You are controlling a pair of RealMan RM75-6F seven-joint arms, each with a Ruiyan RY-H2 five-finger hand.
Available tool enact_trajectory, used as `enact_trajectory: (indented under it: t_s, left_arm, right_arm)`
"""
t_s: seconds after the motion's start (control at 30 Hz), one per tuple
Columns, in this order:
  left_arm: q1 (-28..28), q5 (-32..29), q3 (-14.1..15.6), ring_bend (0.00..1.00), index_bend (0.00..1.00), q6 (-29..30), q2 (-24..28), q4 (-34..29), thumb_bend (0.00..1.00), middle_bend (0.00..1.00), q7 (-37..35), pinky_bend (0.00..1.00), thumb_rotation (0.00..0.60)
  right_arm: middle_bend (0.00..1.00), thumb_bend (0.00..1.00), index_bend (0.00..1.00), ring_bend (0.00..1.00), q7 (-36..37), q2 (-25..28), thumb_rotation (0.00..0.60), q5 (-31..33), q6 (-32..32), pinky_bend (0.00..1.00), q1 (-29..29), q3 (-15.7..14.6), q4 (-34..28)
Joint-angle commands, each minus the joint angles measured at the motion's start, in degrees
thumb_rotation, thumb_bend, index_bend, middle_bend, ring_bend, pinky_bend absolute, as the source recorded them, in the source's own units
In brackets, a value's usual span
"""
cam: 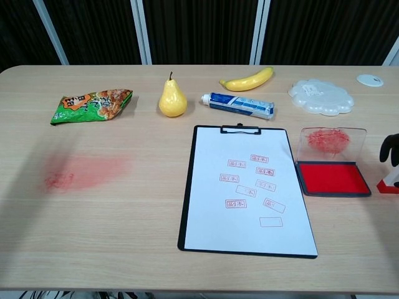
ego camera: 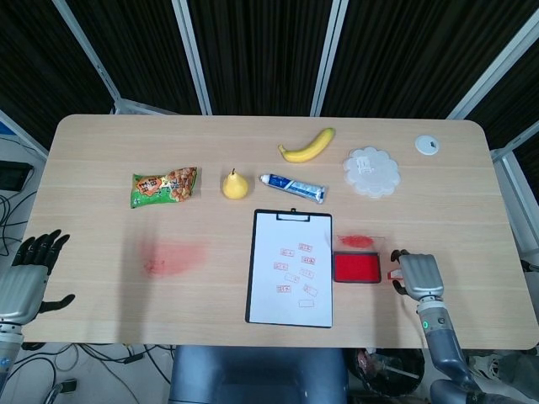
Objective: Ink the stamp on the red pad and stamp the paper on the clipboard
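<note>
The right hand (ego camera: 418,277) covered most of the stamp (cam: 389,185); its grip was unclear. The left hand (ego camera: 25,282) hung open above the worktop (ego camera: 101,320).

Head view high overhead, chest view lower, nearer, sharing clipboard (ego camera: 290,268)

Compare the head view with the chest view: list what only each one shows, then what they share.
Only the head view shows the left hand, held above the table's left edge, and the whole right hand over the stamp.

Only the chest view makes the red stamp marks on the paper readable as framed imprints; the right hand is just dark fingers at the frame edge.

Both show the clipboard, red pad, pear, banana, toothpaste and snack bag.
</note>
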Motion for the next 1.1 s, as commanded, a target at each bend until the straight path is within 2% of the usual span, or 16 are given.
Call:
enact_trajectory:
  t_s: [0.03,0.5,1.1]
  left_arm:
    - [-0.07,-0.24,-0.06,0.00,0.00,-0.17,0.01,-0.11,0.02,0.00,0.17,0.00,0.600]
    - [-0.09,-0.69,-0.09,0.00,0.00,-0.33,0.05,-0.32,0.02,0.00,0.35,0.00,0.600]
    - [-0.13,-0.76,-0.03,0.00,0.00,-0.38,0.11,-0.44,0.02,0.00,0.39,0.00,0.600]
  right_arm:
    - [0.44,0.36,0.44,0.83,0.19,-0.27,0.600,-0.09,-0.13,0.85,0.08,-0.05,0.59]
    - [0.47,0.41,0.48,0.83,0.46,-0.58,0.600,0.26,-0.48,0.84,0.15,-0.05,1.50]
    - [0.51,0.42,0.53,0.83,0.79,-0.81,0.600,-0.27,-0.17,0.85,0.11,-0.18,1.82]
